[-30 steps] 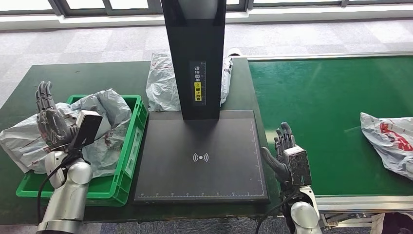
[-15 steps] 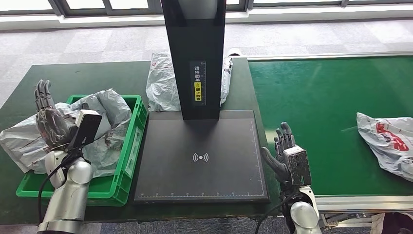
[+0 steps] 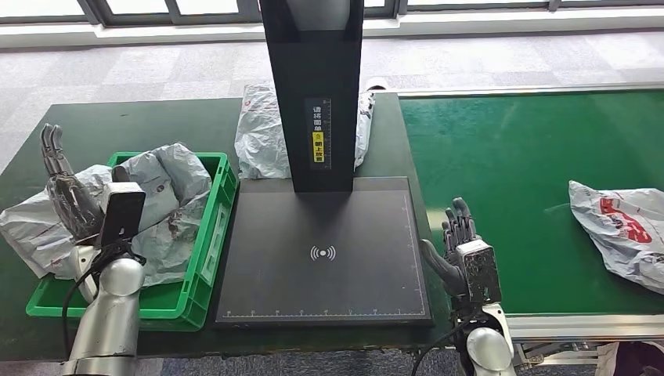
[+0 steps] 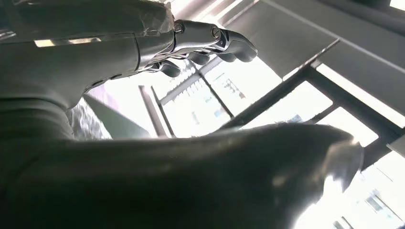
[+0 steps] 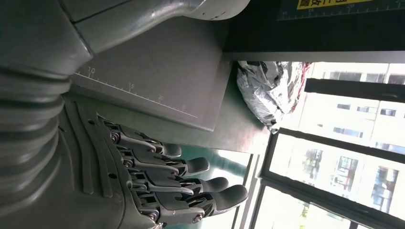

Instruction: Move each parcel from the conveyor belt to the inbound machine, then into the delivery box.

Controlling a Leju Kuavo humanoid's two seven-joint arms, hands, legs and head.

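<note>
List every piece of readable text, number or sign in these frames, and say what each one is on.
Wireless-wave sign, no words: on the scanner pad.
"10", "15": along the ruler line at the pad's edge; the next numbers are too blurred.
Yellow-and-white label on the black column: characters too small to read.
Red print on the white parcel on the belt: crumpled, unreadable.
Label on the green box: unreadable.
</note>
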